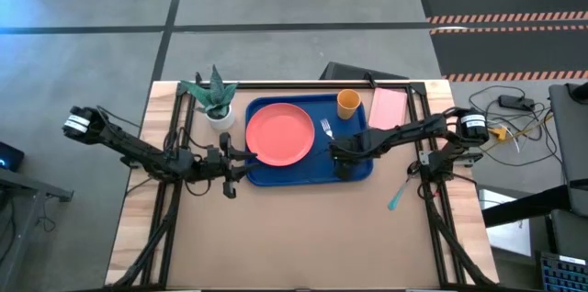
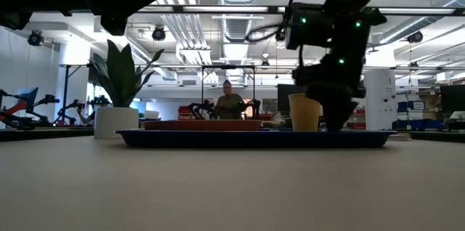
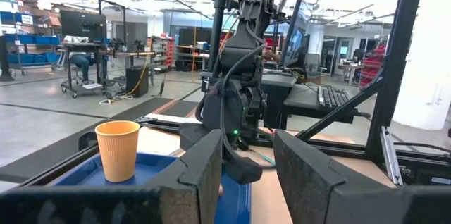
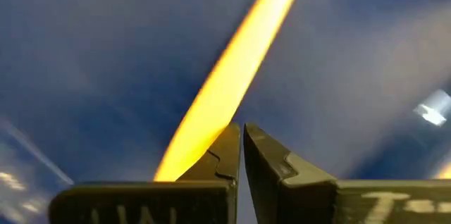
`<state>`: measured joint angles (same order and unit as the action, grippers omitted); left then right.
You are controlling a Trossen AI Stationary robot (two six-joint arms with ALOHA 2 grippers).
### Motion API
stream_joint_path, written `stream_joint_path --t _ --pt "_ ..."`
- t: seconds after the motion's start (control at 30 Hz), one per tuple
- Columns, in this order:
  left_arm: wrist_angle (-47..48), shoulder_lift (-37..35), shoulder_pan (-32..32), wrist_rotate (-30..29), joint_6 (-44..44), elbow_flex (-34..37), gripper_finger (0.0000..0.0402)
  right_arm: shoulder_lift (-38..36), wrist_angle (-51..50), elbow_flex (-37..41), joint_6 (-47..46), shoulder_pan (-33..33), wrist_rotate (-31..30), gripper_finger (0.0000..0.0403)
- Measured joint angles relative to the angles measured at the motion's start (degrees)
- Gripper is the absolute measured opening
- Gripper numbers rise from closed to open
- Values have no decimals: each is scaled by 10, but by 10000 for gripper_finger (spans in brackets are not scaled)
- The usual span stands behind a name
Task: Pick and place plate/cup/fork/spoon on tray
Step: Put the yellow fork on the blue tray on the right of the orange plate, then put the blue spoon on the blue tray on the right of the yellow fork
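Note:
The blue tray (image 1: 358,168) lies at the table's far middle. On it are the coral-pink plate (image 1: 278,133), the orange-yellow cup (image 1: 348,103) in its far right corner, and the fork (image 1: 326,129) right of the plate. The spoon (image 1: 397,196) lies on the table right of the tray. My right gripper (image 1: 338,151) is low over the tray at the fork's handle end, fingers shut (image 4: 242,136). My left gripper (image 1: 241,156) is open and empty (image 3: 246,175) at the tray's left edge. My right gripper points down at the tray with its fingers shut and nothing in the narrow gap between them. The fork's orange handle (image 4: 218,97) runs away from under one fingertip (image 4: 224,150). I cannot tell whether the finger touches it.
A white pot with a green plant (image 1: 213,99) stands left of the tray's far corner. A pink pad (image 1: 388,106) lies right of the cup. The table's near half is a bare tan mat. A person (image 2: 229,100) shows in the room far behind the table.

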<state>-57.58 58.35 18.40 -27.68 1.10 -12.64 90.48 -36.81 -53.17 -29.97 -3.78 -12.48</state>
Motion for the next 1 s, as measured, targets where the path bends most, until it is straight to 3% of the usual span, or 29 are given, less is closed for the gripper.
stream_joint_path --t 0.13,0.6,1.0 --pt "0 0 0 0 0 0 114 0 75 -8 9 1 25 8" --pt "1 0 0 0 0 0 114 -3 54 -45 38 0 5 8" --pt "1 0 0 0 0 0 114 -114 19 -48 -56 48 26 8"
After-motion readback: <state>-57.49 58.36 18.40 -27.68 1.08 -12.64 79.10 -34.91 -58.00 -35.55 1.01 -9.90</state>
